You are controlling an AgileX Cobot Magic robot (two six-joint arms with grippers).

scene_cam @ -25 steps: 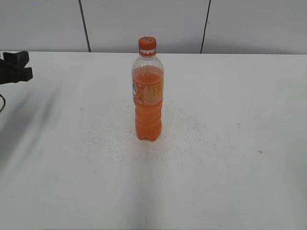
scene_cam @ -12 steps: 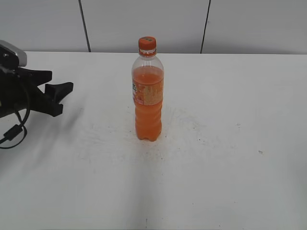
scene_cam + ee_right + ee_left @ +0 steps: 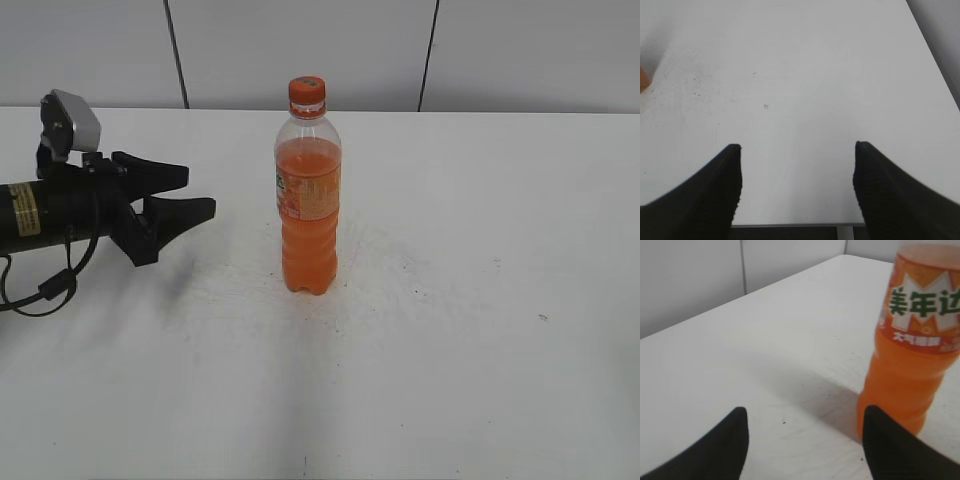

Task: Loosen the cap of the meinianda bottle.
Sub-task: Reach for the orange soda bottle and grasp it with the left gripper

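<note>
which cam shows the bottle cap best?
Exterior view: the cap sits fully visible on top of the upright bottle. The left wrist view shows only the bottle's label and lower body; the right wrist view shows only an orange sliver at the left edge.

three views: one slanted exterior, two low wrist cams.
exterior looks down across the white table (image 3: 480, 380) toward the grey panelled wall (image 3: 300, 50), mid distance. left wrist sits low and close to the tall clear plastic bottle of orange liquid (image 3: 912, 355), shared with the exterior. right wrist looks down over bare tabletop to its edges at the bottom and right of the view, with only an orange sliver at its left border.
</note>
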